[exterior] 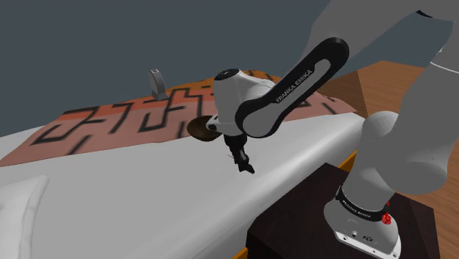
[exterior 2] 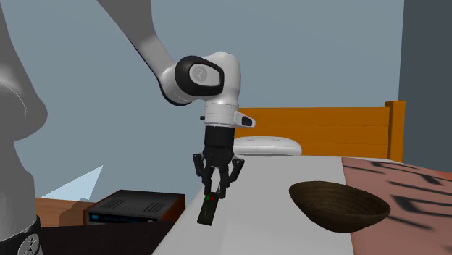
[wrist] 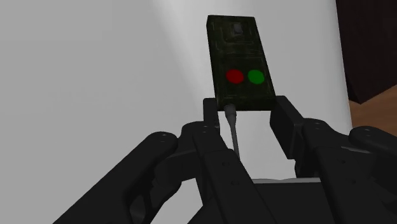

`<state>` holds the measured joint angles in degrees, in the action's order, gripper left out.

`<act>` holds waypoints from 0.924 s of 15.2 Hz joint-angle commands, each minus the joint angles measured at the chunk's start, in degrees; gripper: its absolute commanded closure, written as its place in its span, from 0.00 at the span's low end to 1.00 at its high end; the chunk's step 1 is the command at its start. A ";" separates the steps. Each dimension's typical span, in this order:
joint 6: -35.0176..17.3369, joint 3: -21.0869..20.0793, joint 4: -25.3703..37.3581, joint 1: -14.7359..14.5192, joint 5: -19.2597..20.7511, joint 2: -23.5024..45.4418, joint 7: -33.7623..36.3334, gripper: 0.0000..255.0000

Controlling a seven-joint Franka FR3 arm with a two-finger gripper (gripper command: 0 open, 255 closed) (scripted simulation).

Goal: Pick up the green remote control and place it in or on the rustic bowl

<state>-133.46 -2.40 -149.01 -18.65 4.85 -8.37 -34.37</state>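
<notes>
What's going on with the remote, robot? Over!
Tool shut on remote. Remote hangs below tool, not yet in bowl. Nothing on bed between them.

The dark green rectangular remote control hangs tilted below the black two-finger gripper, clasped at its upper end, over the edge of the white bed. In the second exterior view the brown round bowl sits on the bed to the remote's right, apart from it and beside the patterned blanket. Behind them lie a white pillow and the orange wooden headboard. A flat black box rests left of the bed.
</notes>
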 commanded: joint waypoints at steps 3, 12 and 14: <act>3.89 0.13 1.16 -0.02 -0.39 -2.72 -0.62 1.00; 11.82 0.20 4.23 -0.21 -1.01 -7.62 -1.40 1.00; 13.55 0.22 5.06 -0.24 -1.12 -8.53 -1.55 1.00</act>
<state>-121.11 -2.15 -144.46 -18.83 3.83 -16.21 -35.87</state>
